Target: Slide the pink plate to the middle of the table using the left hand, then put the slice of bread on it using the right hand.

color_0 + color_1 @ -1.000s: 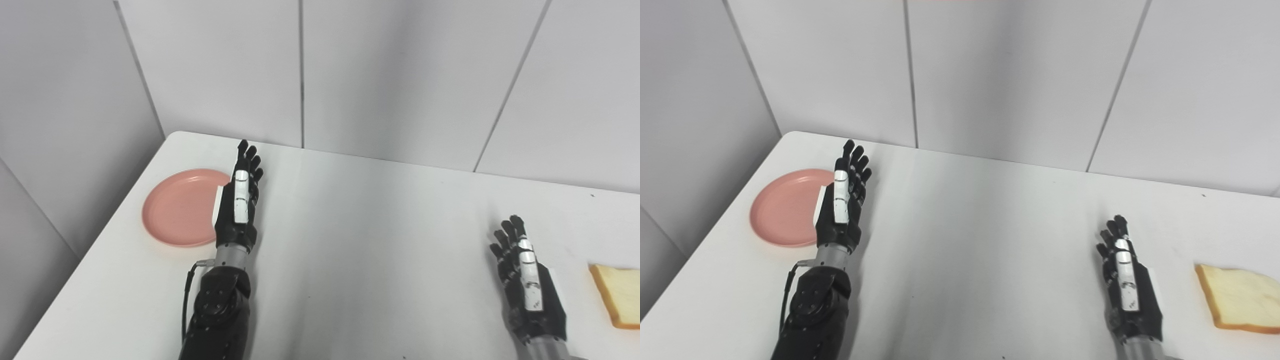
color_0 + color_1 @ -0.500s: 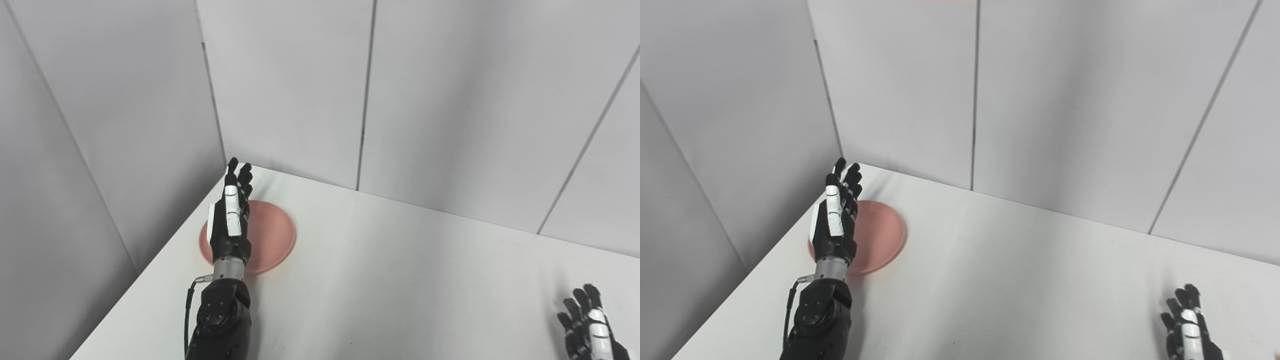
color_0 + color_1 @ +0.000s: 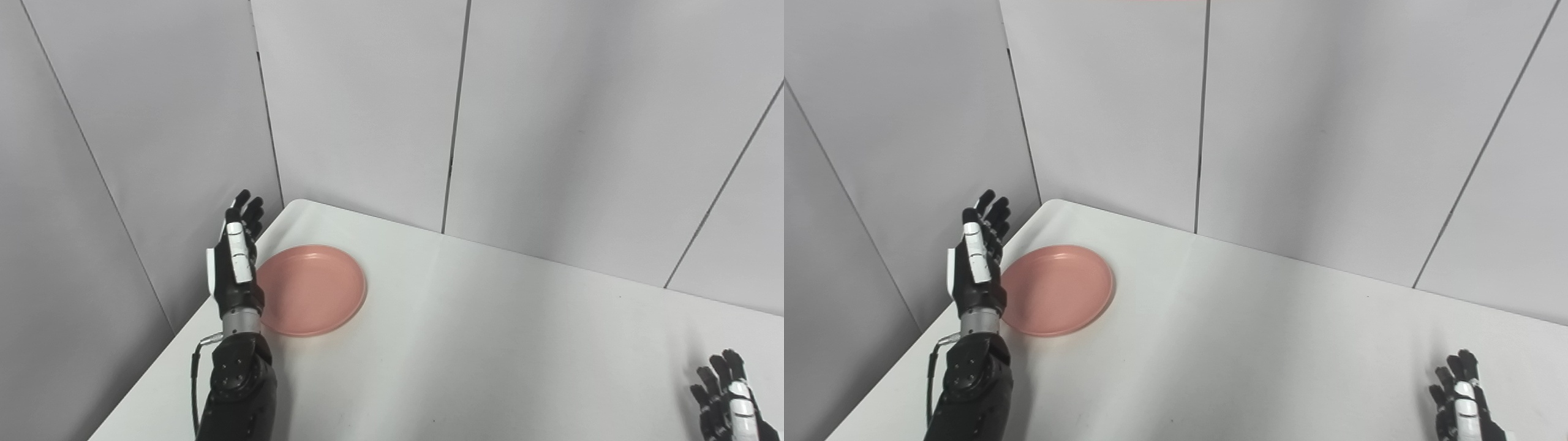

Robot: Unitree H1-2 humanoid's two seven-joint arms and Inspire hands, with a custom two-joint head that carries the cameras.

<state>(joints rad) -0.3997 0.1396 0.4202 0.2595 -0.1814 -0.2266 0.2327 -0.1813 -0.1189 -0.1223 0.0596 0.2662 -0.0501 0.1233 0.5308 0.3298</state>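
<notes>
A round pink plate (image 3: 312, 289) lies flat near the far left corner of the white table (image 3: 490, 343). My left hand (image 3: 236, 257) is open, fingers straight and upright, raised at the plate's left side by the table's left edge, holding nothing. Whether it touches the plate's rim I cannot tell. It also shows in the right eye view (image 3: 977, 260) beside the plate (image 3: 1059, 289). My right hand (image 3: 729, 398) is open and empty, low at the bottom right, partly cut off by the picture's edge. The slice of bread is out of view.
Grey wall panels (image 3: 367, 110) stand close behind the table and along its left side, meeting in a corner just beyond the plate. The table's left edge (image 3: 177, 343) runs behind my left hand.
The camera has turned left and up, so the bread has left the picture. My left hand has crossed from the plate's right side, over the plate, to its left side. The plate lies uncovered.
</notes>
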